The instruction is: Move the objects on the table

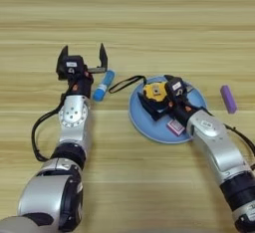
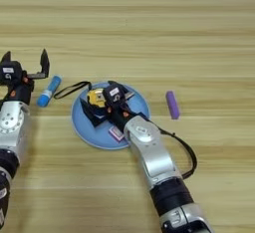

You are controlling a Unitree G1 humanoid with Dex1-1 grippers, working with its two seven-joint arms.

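A round yellow-and-black tape measure [image 1: 154,91] sits over the left part of a blue plate [image 1: 144,122]. Its black wrist cord [image 1: 127,82] trails off the plate to the left. My right gripper [image 1: 156,99] is open at the tape measure, with one black finger below it and one above. A short purple stick [image 1: 228,99] lies on the table [image 1: 149,18] to the right of the plate. My left gripper [image 1: 83,56] stands open on the left with nothing between its fingers. Just to its right lies a blue tube with a white band [image 1: 103,85].
A small pink-and-white item [image 1: 176,126] lies on the near part of the plate, under my right forearm. Black cables loop beside both forearms.
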